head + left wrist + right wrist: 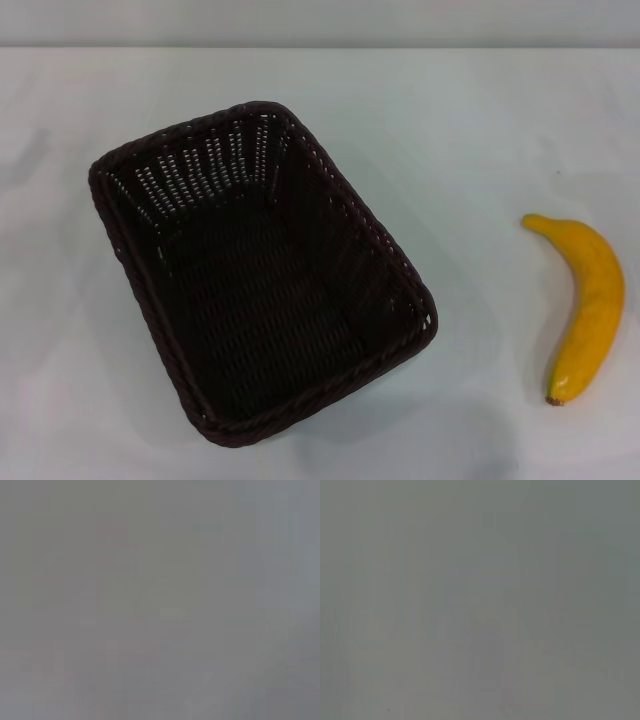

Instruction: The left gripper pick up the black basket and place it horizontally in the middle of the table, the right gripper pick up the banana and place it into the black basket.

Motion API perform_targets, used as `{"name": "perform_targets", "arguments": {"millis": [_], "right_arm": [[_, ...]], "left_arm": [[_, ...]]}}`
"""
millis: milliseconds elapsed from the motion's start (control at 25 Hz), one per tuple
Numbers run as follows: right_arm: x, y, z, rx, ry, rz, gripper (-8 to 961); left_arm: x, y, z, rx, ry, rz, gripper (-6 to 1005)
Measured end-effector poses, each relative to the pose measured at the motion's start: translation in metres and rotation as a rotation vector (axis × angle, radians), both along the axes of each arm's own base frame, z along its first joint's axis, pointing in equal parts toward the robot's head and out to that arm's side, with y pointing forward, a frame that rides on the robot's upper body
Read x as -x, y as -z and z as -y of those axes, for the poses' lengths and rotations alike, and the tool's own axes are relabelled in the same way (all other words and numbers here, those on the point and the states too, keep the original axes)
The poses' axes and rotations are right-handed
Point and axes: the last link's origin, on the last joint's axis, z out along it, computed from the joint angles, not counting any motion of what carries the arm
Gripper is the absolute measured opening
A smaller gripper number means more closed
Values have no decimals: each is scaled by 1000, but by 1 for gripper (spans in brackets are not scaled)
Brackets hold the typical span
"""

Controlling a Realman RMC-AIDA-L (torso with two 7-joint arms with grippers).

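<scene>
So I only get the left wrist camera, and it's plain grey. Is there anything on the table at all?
Observer: Yes. The head view shows a black basket on the white table, set at a slant.
Operator: Anything inside it?
Observer: No, it is empty. The banana lies on the table, apart from the basket, on the robot's right.
Operator: And the robot's hands?
Observer: Neither the left gripper nor the right gripper shows in any view.
</scene>
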Motion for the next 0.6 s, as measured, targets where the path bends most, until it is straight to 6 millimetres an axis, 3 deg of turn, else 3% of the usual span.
{"name": "perform_targets", "arguments": {"millis": [80, 120, 280, 440, 600], "right_arm": [[1, 0, -1, 0, -5, 1, 823], [1, 0, -1, 0, -5, 1, 823], [2, 0, -1, 1, -8, 2, 823], [4, 2, -3, 8, -15, 3, 823], [11, 5, -9, 19, -35, 2, 823]], "left_arm": [[-25, -18, -15, 161, 98, -65, 887], [-25, -18, -15, 161, 98, -65, 886], [-71, -35, -42, 399, 212, -248, 886], [-115, -30, -69, 594, 300, -464, 885], [-145, -20, -85, 715, 380, -680, 884]]}}
